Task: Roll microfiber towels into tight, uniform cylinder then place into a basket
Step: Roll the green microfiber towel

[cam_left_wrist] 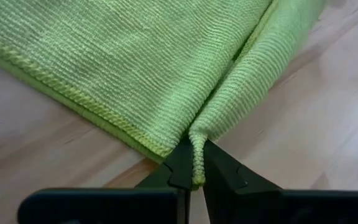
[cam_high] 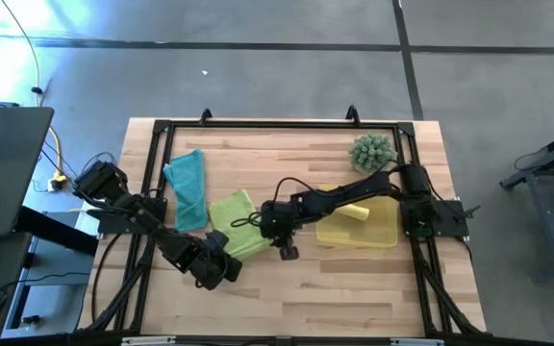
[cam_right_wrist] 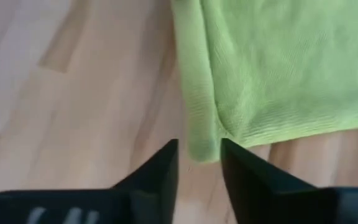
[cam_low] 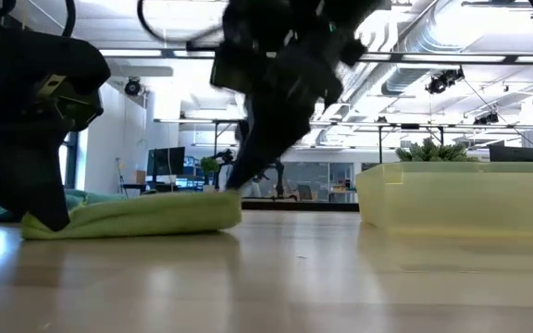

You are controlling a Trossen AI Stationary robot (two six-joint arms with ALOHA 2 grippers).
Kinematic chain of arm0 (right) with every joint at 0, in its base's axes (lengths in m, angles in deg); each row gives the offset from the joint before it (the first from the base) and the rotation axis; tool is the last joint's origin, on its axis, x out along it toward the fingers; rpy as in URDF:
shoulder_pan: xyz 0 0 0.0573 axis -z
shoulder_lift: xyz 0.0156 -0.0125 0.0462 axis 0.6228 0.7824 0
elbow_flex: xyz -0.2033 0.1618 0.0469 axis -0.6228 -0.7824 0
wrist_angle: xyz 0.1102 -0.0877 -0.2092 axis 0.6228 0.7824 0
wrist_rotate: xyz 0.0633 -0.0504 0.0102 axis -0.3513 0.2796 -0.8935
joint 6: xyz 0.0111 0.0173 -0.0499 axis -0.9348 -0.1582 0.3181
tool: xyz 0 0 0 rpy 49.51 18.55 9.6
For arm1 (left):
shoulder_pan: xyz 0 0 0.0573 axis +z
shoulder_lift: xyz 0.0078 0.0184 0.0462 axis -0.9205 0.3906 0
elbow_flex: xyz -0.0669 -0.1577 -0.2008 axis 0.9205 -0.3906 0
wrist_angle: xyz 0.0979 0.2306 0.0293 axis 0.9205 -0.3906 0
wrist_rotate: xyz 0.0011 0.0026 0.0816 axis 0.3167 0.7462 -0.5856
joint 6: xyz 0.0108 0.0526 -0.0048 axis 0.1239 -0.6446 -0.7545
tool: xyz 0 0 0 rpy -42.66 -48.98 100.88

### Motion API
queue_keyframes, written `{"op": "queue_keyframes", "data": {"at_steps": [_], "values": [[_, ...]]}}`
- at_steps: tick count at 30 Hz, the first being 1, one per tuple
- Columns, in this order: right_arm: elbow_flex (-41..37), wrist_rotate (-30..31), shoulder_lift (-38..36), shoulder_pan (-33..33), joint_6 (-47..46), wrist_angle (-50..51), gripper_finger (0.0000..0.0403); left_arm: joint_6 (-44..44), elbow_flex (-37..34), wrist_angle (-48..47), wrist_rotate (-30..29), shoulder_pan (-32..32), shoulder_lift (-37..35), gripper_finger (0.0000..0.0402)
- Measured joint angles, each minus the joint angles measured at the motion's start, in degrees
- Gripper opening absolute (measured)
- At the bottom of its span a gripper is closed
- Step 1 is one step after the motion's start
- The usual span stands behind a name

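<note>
Lying partly rolled, the lime green towel (cam_high: 236, 223) bunches.

yellow towel (cam_high: 356, 211) partly under right arm

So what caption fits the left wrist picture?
Left pincer pinching the rolled edge of the lime green towel on the wooden table.

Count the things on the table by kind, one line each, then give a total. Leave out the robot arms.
Towels: 3, namely teal towel, lime green towel, rolled yellow towel in the basket
Basket: 1, yellow basket
Plant: 1, spiky green plant
Total: 5
</note>
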Motion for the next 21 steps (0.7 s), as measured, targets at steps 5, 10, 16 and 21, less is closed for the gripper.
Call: {"op": "queue_keyframes", "data": {"at_steps": [5, 10, 16, 21], "values": [[5.2, -0.1, -1.2, -1.4, 9.3, 9.0, 0.0142, 0.0, 0.0, -1.5, 0.6, 0.2, 0.0, 0.0016], [0.8, 1.3, -1.0, -6.0, 19.4, -1.7, 0.0129, -0.5, 0.0, -1.7, 0.7, 0.2, 0.0, 0.0016], [-6.7, 14.0, -0.7, -7.9, 20.0, -17.4, 0.0113, -0.6, 0.0, -1.7, 0.7, 0.2, 0.0, 0.0016], [-10.3, 15.1, -0.7, -7.8, 18.0, -22.5, 0.0112, -0.6, -0.1, -1.6, 0.6, 0.3, 0.1, 0.0016]]}}
